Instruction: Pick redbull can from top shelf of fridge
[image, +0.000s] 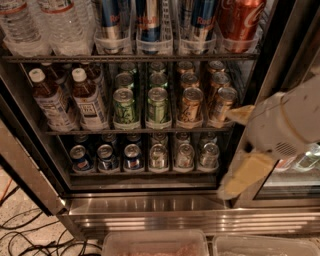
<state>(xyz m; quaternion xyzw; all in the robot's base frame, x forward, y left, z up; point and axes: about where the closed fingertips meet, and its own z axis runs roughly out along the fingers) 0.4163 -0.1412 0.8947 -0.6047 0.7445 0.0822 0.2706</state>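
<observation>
Three slim blue-and-silver redbull cans (149, 20) stand in clear lane trays on the top shelf (75, 58) of the fridge (150, 212); their tops are cut off by the frame's upper edge. My gripper (235, 147) is at the right, in front of the fridge's right door post at the height of the lower shelves. It is well below and to the right of the redbull cans. Its two tan fingers (246, 175) are spread apart with nothing between them.
A red Coca-Cola can (240, 17) stands right of the redbull cans, and water bottles (60, 25) stand to their left. The middle shelf holds tea bottles (90, 97) and green and orange cans (157, 105). Short cans (132, 157) fill the lower shelf. Plastic bins (155, 242) sit below, with cables on the floor at the left.
</observation>
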